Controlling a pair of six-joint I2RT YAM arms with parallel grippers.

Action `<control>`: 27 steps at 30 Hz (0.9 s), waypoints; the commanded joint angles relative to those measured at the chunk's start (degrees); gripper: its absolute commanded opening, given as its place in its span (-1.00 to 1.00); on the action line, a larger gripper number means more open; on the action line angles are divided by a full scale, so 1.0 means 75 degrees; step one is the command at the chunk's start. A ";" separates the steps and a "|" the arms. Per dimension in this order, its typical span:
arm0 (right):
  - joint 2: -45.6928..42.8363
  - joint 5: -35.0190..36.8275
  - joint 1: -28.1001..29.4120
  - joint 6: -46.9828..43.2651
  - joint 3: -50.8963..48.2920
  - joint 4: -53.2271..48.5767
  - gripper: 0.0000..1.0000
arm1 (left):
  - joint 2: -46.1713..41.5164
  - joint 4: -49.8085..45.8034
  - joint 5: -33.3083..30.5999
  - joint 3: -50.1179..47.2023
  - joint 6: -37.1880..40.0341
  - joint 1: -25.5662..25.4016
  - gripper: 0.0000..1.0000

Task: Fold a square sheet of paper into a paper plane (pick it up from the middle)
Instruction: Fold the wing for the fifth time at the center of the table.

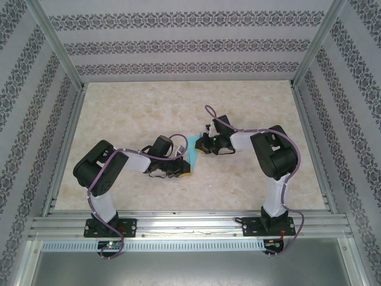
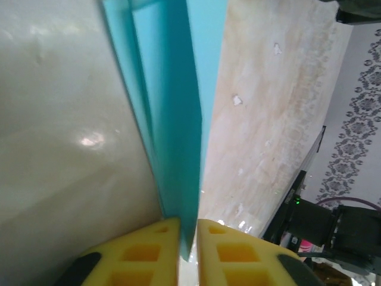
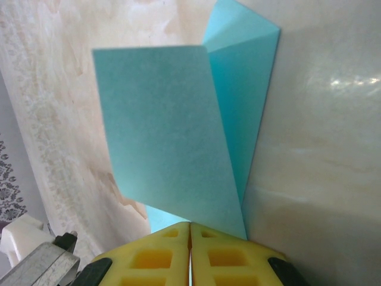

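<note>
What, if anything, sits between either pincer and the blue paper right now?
Nothing visible does. The left pincer already has the folded blue paper edge-on between its jaws, and the right pincer is right at the paper's near edge, not yet gripping it.
</note>
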 commanded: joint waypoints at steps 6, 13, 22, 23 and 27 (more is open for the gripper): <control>0.0529 0.0368 0.0343 -0.0002 -0.0127 -0.0412 -0.80 | -0.1068 -0.0900 -0.0274 -0.0371 0.0199 -0.0111 -0.48; 0.0489 0.0366 0.0373 0.0046 -0.0079 -0.0400 -0.80 | -0.1685 -0.1113 -0.0855 0.0220 0.0392 -0.0109 -0.55; 0.0465 0.0356 0.0390 0.0097 -0.0126 -0.0333 -0.80 | -0.0216 -0.1488 -0.0719 0.2055 0.0390 -0.0145 -0.82; 0.0477 0.0344 0.0381 0.0096 -0.0130 -0.0307 -0.80 | -0.0113 -0.1555 -0.0803 0.2081 0.0374 -0.0145 -0.91; 0.0480 0.0297 0.0376 0.0116 -0.0089 -0.0304 -0.80 | 0.0218 -0.1569 -0.0847 0.2136 0.0348 -0.0177 -1.00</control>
